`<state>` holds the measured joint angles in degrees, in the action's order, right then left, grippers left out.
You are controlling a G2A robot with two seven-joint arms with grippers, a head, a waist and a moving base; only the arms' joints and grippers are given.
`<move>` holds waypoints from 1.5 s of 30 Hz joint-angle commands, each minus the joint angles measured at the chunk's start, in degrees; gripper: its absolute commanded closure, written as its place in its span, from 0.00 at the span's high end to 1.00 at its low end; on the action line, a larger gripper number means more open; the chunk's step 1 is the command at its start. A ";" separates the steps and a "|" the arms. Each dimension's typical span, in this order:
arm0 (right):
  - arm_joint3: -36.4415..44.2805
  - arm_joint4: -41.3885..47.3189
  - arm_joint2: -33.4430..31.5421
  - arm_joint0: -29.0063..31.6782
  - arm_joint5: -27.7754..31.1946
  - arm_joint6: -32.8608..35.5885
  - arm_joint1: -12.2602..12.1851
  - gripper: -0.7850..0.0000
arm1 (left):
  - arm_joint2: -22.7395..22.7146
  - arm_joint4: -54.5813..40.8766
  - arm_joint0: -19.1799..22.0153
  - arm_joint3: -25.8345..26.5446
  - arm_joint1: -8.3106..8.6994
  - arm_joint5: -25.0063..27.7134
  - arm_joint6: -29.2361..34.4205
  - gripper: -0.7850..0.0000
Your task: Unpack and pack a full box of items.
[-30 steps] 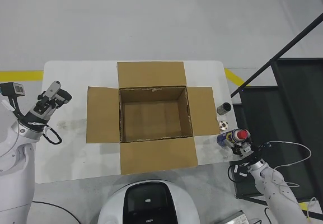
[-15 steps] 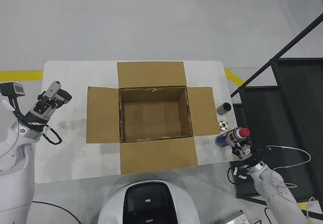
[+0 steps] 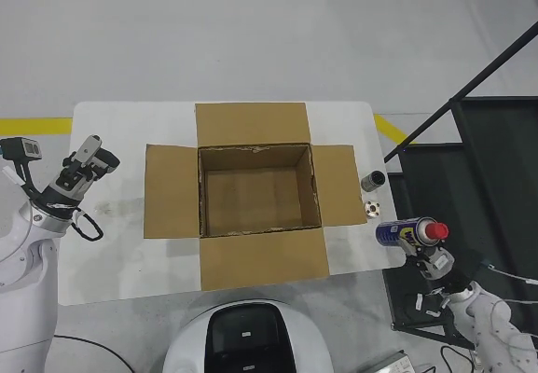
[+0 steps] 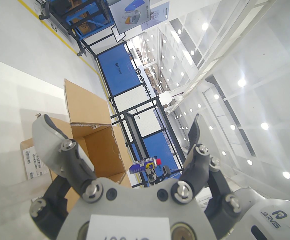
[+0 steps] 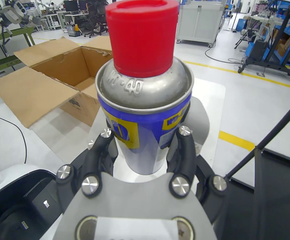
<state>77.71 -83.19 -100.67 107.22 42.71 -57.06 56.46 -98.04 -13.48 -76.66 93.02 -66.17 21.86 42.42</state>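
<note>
The white bench (image 3: pixel 110 270) carries everything I am working with, and I place the rest by the cardboard box (image 3: pixel 259 191) at its middle. The box stands upright with all four flaps folded out flat, and I can see down to its brown floor.

My left end effector (image 4: pixel 119 123) hangs above the bench well off the box's left flap, its fingers spread wide apart with nothing between them.

My right end effector (image 5: pixel 146 132) is out past the box's right flap, near the flap's front corner and over the bench's edge. It is clamped on the upper body of the spray can (image 3: pixel 408 231). From the top view the blue and yellow can lies roughly level in the grip, raised off the bench, its red cap pointing away from the box.

A small grey cylinder (image 3: pixel 376 179) stands on the bench just beside the right flap. A small round metal part (image 3: pixel 372 207) sits between that cylinder and the can.
</note>
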 commanded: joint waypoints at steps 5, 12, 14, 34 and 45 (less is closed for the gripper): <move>16.55 5.74 -3.85 3.55 -2.93 15.44 0.04 0.00 | 0.00 0.00 0.00 0.00 0.00 0.00 0.00 1.00; 27.11 11.25 -0.66 2.39 -3.69 29.48 0.42 0.00 | 0.00 0.00 0.00 0.00 0.00 0.00 0.00 1.00; 27.48 13.14 0.29 1.62 -3.08 30.84 0.52 0.00 | 0.00 0.00 0.00 0.00 0.00 0.00 0.00 1.00; 27.73 13.39 1.07 0.84 -3.21 33.25 0.57 0.00 | 0.00 0.00 0.00 0.00 0.00 0.00 0.00 1.00; 40.74 3.28 14.50 -16.47 -4.89 69.76 0.53 0.00 | 0.00 0.00 0.00 0.00 0.00 0.00 0.00 1.00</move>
<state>118.16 -80.19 -88.86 93.59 37.55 9.34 56.85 -98.04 -13.48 -76.66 93.02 -66.17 21.86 42.42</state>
